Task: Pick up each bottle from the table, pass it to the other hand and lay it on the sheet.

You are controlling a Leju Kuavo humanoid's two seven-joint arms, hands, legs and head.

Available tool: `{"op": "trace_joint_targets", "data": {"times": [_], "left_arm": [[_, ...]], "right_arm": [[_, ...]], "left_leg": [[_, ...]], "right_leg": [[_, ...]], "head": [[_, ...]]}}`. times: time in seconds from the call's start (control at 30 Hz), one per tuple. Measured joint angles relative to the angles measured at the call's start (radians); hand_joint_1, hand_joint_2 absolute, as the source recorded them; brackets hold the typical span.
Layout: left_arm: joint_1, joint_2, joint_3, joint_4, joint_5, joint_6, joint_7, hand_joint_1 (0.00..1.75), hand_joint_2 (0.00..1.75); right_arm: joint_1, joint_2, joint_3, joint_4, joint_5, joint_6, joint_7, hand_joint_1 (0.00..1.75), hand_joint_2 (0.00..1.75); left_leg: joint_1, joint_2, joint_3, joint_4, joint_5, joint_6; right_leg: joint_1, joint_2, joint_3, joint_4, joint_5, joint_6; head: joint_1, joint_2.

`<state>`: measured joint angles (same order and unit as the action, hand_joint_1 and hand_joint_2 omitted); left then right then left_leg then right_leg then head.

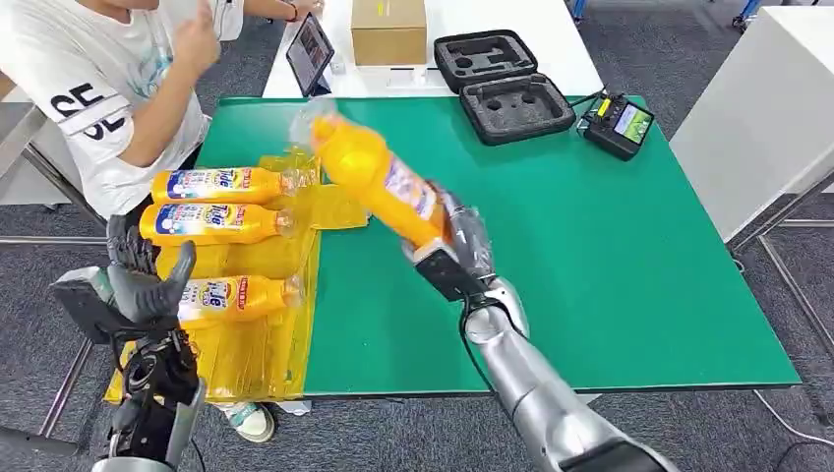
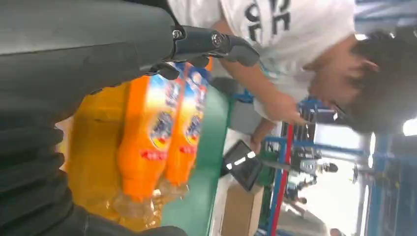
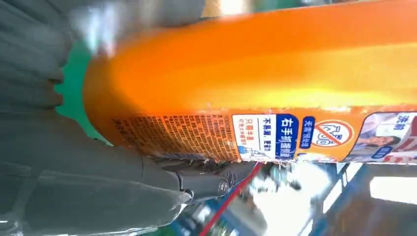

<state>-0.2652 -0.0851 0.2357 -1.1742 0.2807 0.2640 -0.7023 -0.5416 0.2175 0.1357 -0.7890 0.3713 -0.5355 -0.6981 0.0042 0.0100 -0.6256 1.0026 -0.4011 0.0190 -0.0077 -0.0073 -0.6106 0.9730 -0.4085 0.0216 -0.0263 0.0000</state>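
Bottle [image 1: 379, 179] in my right hand [image 1: 460, 246], gripped at its base, tilted up over the green table [image 1: 590, 246], cap end toward the far left; blurred; three more bottles [image 1: 221, 223] lie side by side on the yellow sheet [image 1: 251, 344] at the table's left edge; my left hand [image 1: 148, 280] hovers empty with fingers apart beside the sheet; person [image 1: 108, 88] sits at the far left corner.

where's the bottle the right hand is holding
In the head view the held bottle is raised over the green mat, gripped by the right hand, just right of the yellow sheet.
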Motion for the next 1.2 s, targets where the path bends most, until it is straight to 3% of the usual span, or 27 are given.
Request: {"op": "trace_joint_targets", "data": {"times": [0.2, 0.5, 0.83, 1.2], "left_arm": [[0.034, -0.001, 0.024, -0.009, 0.089, -0.061, 0.010, 0.00, 1.75], [0.068, -0.009, 0.009, -0.034, 0.141, -0.113, 0.066, 0.00, 1.75], [0.142, -0.028, -0.277, -0.174, 0.175, -0.264, 0.220, 0.00, 1.75], [0.097, -0.023, -0.459, -0.180, 0.171, -0.289, 0.228, 0.00, 1.75]], "right_arm": [[0.072, -0.010, 0.031, -0.143, -0.131, -0.013, 0.000, 1.75, 1.75], [0.123, -0.023, 0.042, -0.217, -0.190, 0.030, 0.000, 1.75, 1.75], [0.179, 0.000, 0.106, -0.133, -0.228, 0.146, 0.000, 1.75, 1.75], [0.147, 0.040, 0.149, 0.008, -0.206, 0.190, 0.000, 1.75, 1.75]], "left_leg": [[0.000, -0.001, 0.000, 0.000, 0.000, 0.000], [0.000, -0.001, 0.000, 0.000, 0.000, 0.000], [0.000, -0.002, -0.002, 0.000, -0.001, 0.000], [0.000, -0.001, -0.002, 0.000, 0.000, 0.000]], "right_leg": [[0.000, 0.000, 0.000, 0.000, 0.000, 0.000], [0.000, 0.000, 0.000, 0.000, 0.000, 0.000], [0.000, 0.000, -0.001, 0.000, 0.000, 0.000], [0.000, 0.000, -0.001, 0.000, 0.000, 0.000]], "head": [[0.000, 0.000], [0.000, 0.000], [0.000, 0.000], [0.000, 0.000]]}}
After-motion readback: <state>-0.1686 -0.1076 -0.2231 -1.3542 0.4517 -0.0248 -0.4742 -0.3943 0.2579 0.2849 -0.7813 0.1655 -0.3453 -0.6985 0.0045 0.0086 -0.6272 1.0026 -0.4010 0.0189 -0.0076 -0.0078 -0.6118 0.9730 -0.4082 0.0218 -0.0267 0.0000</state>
